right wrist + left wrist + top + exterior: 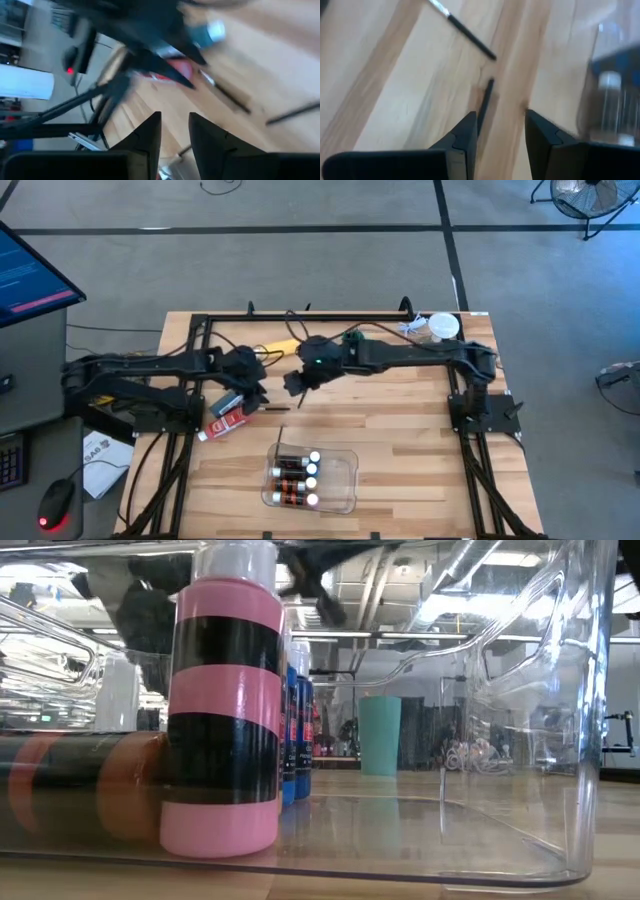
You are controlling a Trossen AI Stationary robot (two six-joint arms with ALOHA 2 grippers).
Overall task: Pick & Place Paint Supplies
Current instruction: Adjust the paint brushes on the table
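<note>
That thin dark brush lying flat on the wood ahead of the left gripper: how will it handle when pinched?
The brush is likely light and stiff. Its slim round handle lies flat on the table, so it may roll or slip from the fingers.

Lying flat inside a clear tray (345, 480) at 6 o'clock on the table: 4 small brown-and-black bottles (292, 476) side by side, with upright white-capped bottles on their 3 o'clock side. Seen level from the table edge, 1 pink-and-black striped bottle (221, 700) upright with white cap, blue bottles (295, 730) behind it. At 9 o'clock, a red tube (228, 420) flat on the wood, a grey tube (227, 402) just beside it. Near the centre, 3 thin dark brushes (470, 35) lying apart. At 11 o'clock, a yellow bottle (278, 346), tilted, partly hidden.
</note>
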